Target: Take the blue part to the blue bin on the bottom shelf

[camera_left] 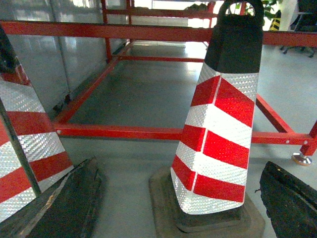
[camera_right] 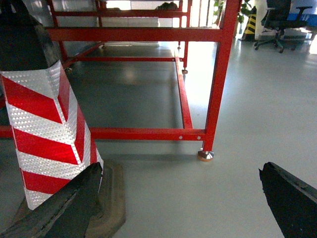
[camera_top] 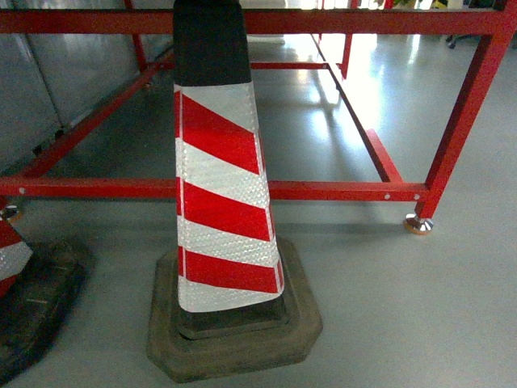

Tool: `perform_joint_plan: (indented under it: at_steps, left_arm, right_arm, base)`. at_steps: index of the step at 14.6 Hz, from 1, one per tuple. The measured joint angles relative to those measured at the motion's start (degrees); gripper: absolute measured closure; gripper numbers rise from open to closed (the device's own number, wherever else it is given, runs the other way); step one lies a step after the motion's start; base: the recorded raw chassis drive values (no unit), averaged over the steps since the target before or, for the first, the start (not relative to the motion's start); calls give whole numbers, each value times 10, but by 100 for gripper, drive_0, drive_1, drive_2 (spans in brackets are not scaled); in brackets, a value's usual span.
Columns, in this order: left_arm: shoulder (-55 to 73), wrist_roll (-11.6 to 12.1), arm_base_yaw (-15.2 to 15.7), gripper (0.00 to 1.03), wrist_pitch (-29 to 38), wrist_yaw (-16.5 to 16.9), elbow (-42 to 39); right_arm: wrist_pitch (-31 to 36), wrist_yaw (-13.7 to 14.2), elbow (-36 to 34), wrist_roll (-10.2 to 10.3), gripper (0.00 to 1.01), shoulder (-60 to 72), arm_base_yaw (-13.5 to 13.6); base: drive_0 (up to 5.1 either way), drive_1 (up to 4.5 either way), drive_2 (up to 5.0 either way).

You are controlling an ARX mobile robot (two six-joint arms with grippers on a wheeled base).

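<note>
No blue part, blue bin or bottom shelf anywhere in view. Only two striped cones (camera_top: 222, 202) on the grey floor (camera_top: 388, 307) before a red frame (camera_top: 339, 191). Left hand (camera_left: 178, 198) and right hand (camera_right: 183, 203) low, cut off, spread wide, holding nothing.

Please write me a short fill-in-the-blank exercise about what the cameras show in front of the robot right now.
1. The tall traffic cone has slanted stripes of white and ____.
2. That cone stands on a dark ____ base.
3. The painted metal frame behind the cone is coloured ____.
4. The frame's round levelling foot rests on the grey ____.

Missing words: red; rubber; red; floor
</note>
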Motion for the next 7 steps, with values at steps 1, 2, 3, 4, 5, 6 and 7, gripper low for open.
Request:
perform_joint_plan:
  at_steps: [1,2,3,4,5,6,7]
  left_arm:
    - [0,0,0,5,0,0,0]
    - [0,0,0,5,0,0,0]
    - [0,0,0,5,0,0,0]
    - [0,0,0,5,0,0,0]
    - [0,0,0,5,0,0,0]
    - [0,0,0,5,0,0,0]
    - [0,0,0,5,0,0,0]
  right_arm:
    - [0,0,0,0,3,0,0]
    - [0,0,0,0,3,0,0]
    - [0,0,0,0,3,0,0]
    - [0,0,0,0,3,0,0]
    - [0,0,0,0,3,0,0]
    - [0,0,0,0,3,0,0]
    - [0,0,0,0,3,0,0]
  base:
    - [0,0,0]
    - [0,0,0]
    - [0,0,0]
    - [0,0,0]
    - [0,0,0]
    - [0,0,0]
    - [0,0,0]
